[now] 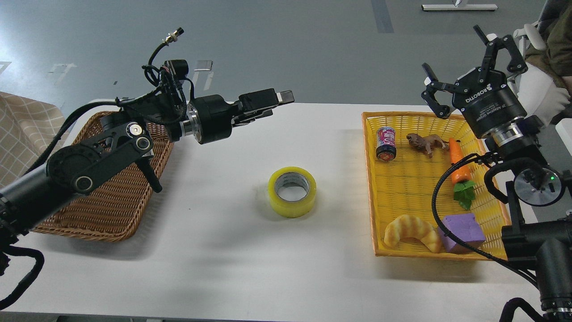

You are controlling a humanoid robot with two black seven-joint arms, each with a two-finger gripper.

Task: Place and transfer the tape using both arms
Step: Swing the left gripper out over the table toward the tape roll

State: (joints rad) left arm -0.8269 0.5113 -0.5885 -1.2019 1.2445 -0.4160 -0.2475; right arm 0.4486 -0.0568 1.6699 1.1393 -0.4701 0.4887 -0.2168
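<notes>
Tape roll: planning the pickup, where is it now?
In the head view the tape lies flat mid-table, between the wicker basket on the left and the yellow basket on the right.

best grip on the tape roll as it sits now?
The tape lies flat on the table, core hole facing up, nothing touching it. Probably best from straight above: one finger in the hole, the other outside, pinching the wall. The left claw looks nearer.

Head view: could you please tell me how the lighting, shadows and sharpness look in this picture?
Head view: lighting is even and diffuse, with no strong glare on the white table; the tape casts only a faint shadow to its left; softer, broader shadows lie beneath the left arm and beside the yellow basket; focus is sharp throughout, the lettering on the right tool legible; table edges look straight.
</notes>
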